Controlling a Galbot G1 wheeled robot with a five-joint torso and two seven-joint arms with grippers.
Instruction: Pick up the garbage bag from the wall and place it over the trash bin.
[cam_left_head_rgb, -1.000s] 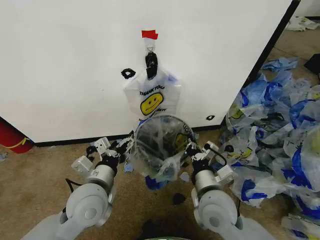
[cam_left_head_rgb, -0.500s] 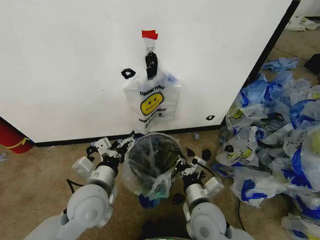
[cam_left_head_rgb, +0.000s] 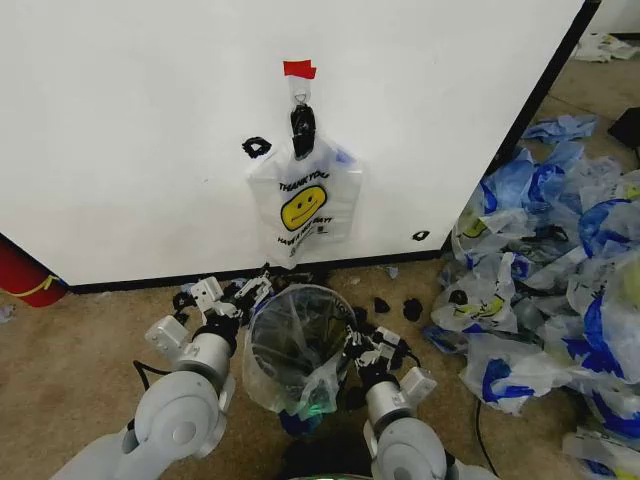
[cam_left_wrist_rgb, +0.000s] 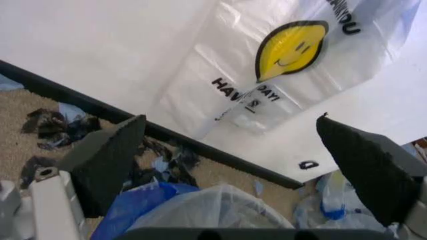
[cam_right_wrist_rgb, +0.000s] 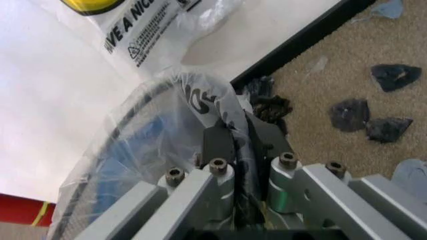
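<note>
A garbage bag (cam_left_head_rgb: 303, 205) with a yellow smiley hangs from the hook on the white wall (cam_left_head_rgb: 130, 130), under red tape. Below it on the carpet stands the round black trash bin (cam_left_head_rgb: 293, 345), with a translucent bag (cam_right_wrist_rgb: 133, 150) draped over its rim. My right gripper (cam_left_head_rgb: 358, 345) is at the bin's right rim, and in the right wrist view this gripper (cam_right_wrist_rgb: 233, 145) is shut on the rim and film. My left gripper (cam_left_head_rgb: 248, 292) hovers open at the bin's far-left rim. Its wrist view shows the hanging bag (cam_left_wrist_rgb: 287, 55) between the spread fingers (cam_left_wrist_rgb: 107, 162).
A heap of blue-and-white bags (cam_left_head_rgb: 545, 290) covers the floor to the right. Small black scraps (cam_left_head_rgb: 395, 305) lie along the wall's black base strip (cam_left_head_rgb: 130, 283). A red object (cam_left_head_rgb: 25, 275) sits at the far left.
The bin with its draped bag has come down and nearer to me, slightly leftward, with my right gripper drawing back alongside it. The left gripper has barely moved.
</note>
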